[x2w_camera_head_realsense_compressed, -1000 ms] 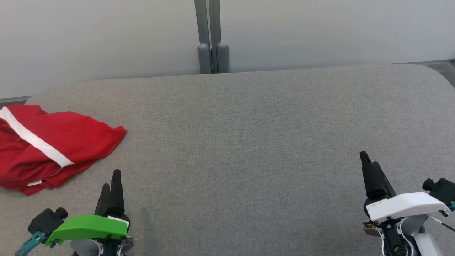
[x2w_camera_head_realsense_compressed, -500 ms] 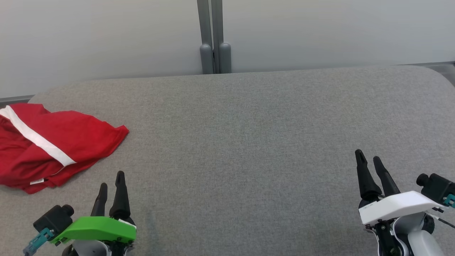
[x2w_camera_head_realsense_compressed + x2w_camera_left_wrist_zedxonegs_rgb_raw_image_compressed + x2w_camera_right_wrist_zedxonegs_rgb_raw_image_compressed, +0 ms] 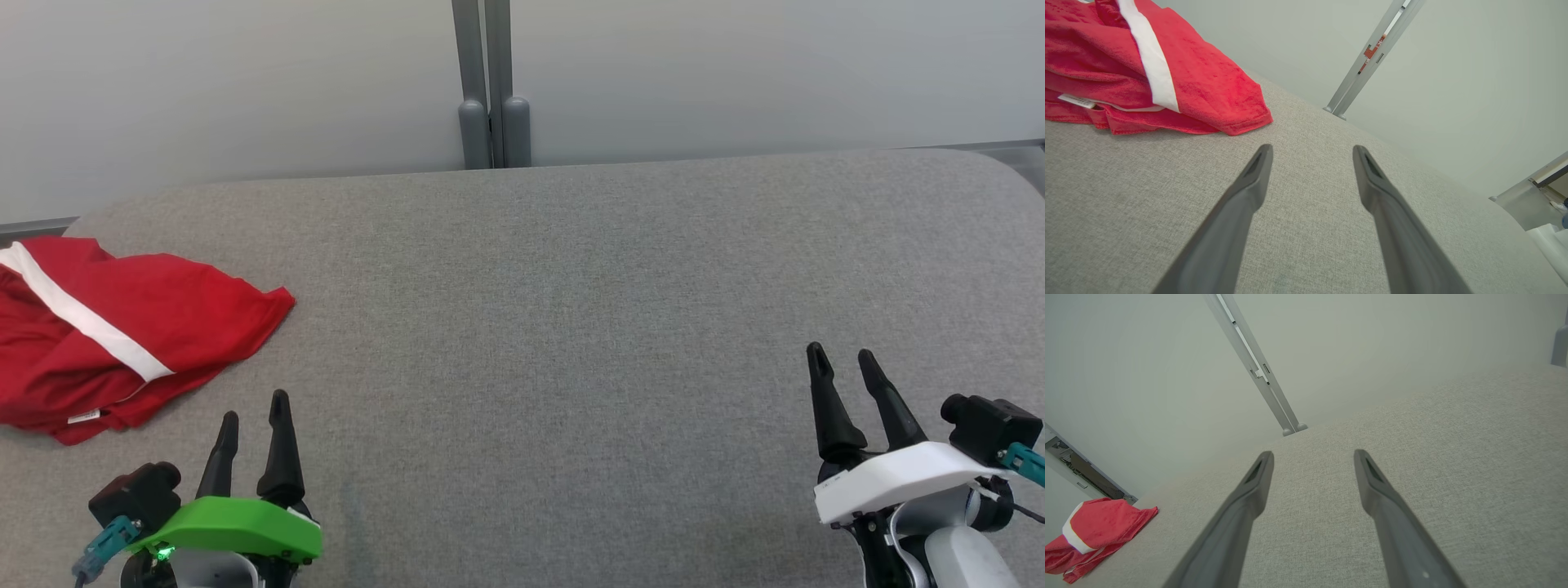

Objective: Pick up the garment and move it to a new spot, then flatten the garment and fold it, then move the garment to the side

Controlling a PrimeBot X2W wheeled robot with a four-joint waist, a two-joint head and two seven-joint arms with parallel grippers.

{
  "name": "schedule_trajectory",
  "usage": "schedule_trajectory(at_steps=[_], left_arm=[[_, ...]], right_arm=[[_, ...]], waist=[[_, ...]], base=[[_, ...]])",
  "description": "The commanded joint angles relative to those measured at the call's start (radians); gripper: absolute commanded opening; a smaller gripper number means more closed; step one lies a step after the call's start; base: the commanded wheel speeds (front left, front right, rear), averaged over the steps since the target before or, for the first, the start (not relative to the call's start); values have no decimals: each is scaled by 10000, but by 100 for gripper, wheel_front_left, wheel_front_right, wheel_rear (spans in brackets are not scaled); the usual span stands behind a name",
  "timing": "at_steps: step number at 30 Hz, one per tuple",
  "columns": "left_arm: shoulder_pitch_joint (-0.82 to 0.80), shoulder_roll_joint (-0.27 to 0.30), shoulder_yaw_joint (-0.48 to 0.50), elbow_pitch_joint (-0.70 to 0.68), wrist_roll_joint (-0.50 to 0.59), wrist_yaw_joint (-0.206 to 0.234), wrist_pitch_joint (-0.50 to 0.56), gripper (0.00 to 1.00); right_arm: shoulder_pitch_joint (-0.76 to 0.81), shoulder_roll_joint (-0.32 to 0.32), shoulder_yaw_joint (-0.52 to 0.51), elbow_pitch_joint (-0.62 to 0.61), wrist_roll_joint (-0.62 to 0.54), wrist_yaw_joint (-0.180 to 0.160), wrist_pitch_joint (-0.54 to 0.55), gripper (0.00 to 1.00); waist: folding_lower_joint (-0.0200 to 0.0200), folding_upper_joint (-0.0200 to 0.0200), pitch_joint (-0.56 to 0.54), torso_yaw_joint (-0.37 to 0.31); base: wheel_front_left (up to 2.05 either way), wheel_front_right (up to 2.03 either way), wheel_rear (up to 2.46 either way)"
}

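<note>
Status: left gripper, right gripper spread, empty.
I find the red, white-striped cloth garment at ten o'clock from left gripper, apart.

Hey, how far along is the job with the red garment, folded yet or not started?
Hard to call. The red garment lies bunched in rough layers on the table, far left, not neatly folded. Nothing is in hand: left gripper and right gripper are both open, empty and clear of it. Either the whole job remains, or it ended untidily.
</note>
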Motion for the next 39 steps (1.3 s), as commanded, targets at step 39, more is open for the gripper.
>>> schedule_trajectory(at_steps=[39], left_arm=[[-32,236,-118,465,3841,-331,-998,100]], right_arm=[[421,7,-672,410,-3853,2,-1004,100]], waist=[[0,-1,5,-20]], base=[[0,0,0]])
